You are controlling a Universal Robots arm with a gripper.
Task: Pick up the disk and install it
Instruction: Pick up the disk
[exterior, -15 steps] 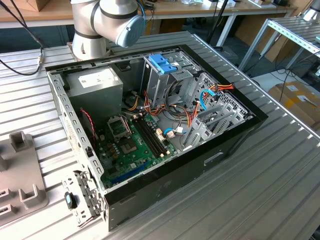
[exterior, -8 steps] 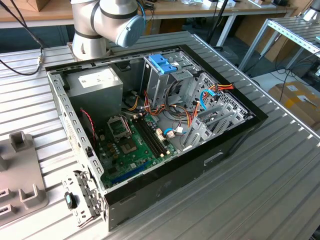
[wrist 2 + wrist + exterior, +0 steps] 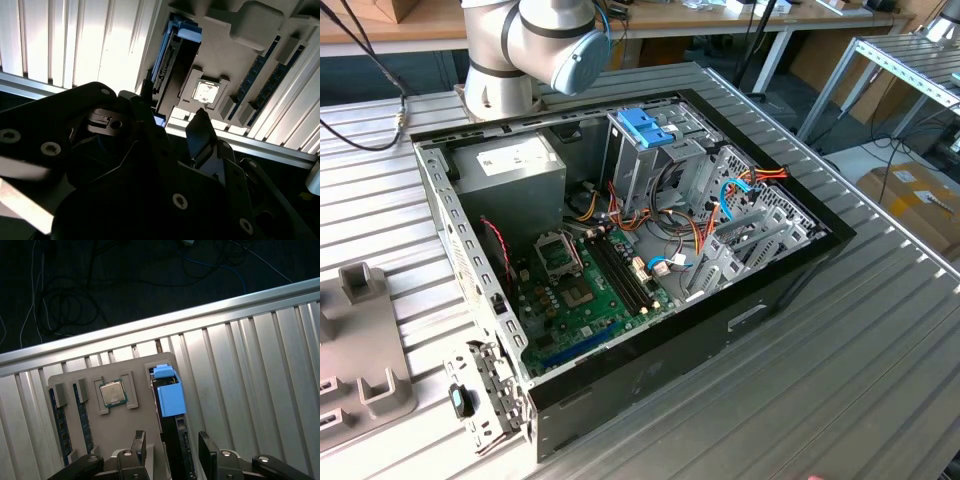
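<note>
Part of the disk (image 3: 169, 395) runs out of frame, spread tool (image 3: 172, 436) astride

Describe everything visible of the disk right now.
The disk stands on edge in a slot of the grey holder tray, next to a processor chip. Body looks dark and slim; a blue plastic frame caps one end, and the second wrist view shows a toothed connector row along one edge. The open fingers flank it with gaps, apparently not touching.

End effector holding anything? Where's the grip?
Nothing held. The end effector is open, one finger either side of the disk standing on edge in the grey tray, gaps visible both sides.
</note>
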